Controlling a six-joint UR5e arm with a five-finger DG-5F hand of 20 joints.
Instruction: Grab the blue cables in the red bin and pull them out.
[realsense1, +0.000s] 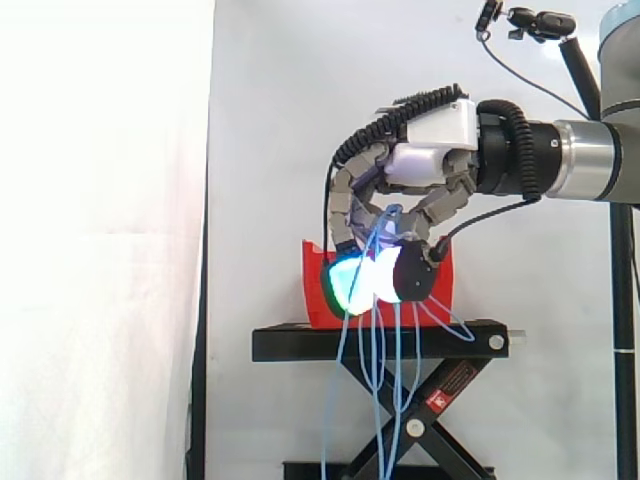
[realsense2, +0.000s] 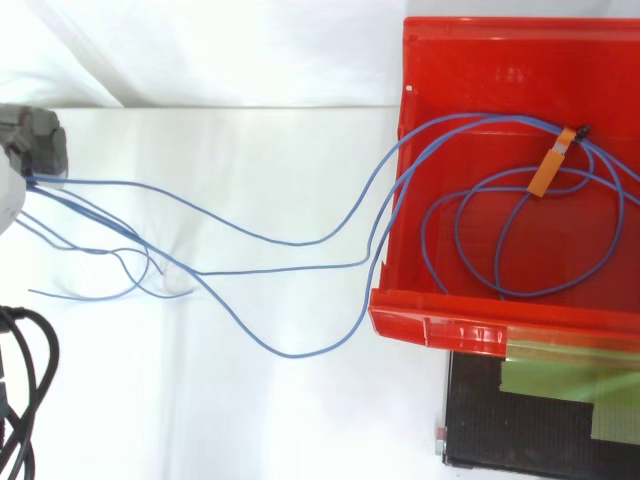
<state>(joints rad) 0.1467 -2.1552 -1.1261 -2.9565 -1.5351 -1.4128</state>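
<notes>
Hand (realsense1: 430, 165) is curled shut on the blue cables (realsense2: 300, 243), pinching them; strands run over the red bin's (realsense2: 480, 60) front lip to loops lying inside.

A: Stand?
B: Black scissor stand (realsense1: 378, 342), flat top, crossed legs below. Red label (realsense1: 452, 385) on one leg.
A: Behind it?
B: White curtain (realsense1: 100, 200). Small black device (realsense1: 540, 22) on a rod, upper right.
A: From above?
B: Greenish tape (realsense2: 560, 385) across the stand's black top.
</notes>
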